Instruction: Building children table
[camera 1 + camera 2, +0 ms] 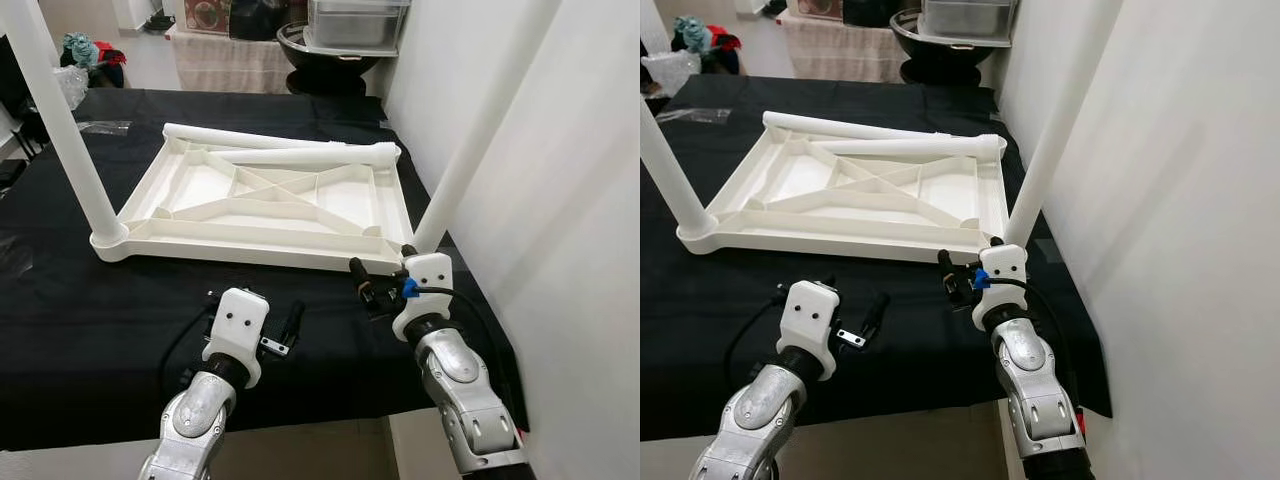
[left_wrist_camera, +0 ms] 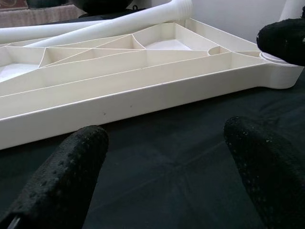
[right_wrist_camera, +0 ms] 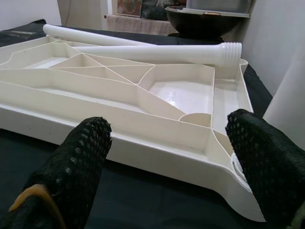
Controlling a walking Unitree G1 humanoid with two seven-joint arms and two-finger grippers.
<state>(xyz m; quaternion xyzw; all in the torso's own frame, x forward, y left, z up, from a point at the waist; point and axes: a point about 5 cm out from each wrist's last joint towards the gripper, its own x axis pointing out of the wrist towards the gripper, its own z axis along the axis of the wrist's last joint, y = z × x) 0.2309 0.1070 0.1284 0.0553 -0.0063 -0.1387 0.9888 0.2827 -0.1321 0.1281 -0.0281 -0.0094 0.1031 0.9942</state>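
Observation:
A white plastic tabletop point(image 1: 200, 238) lies upside down on a black cloth. One white leg point(image 1: 70, 130) stands upright in its near left corner, and another leg point(image 1: 480, 130) stands in the near right corner. Two loose legs point(image 1: 250, 137) point(image 1: 310, 155) lie across the far side of the tabletop. My left gripper point(image 1: 255, 298) hovers low over the cloth just in front of the near rim, open with nothing in it. My right gripper point(image 1: 382, 262) is open too, close to the near right corner socket point(image 3: 243, 176).
A white wall point(image 1: 560, 200) runs close along the right side. The black cloth point(image 1: 100, 330) ends at the front edge by my arms. A clear plastic container point(image 1: 355, 22) and a dark bowl point(image 1: 320, 60) stand behind the far edge. Clothes point(image 1: 85, 50) lie at the back left.

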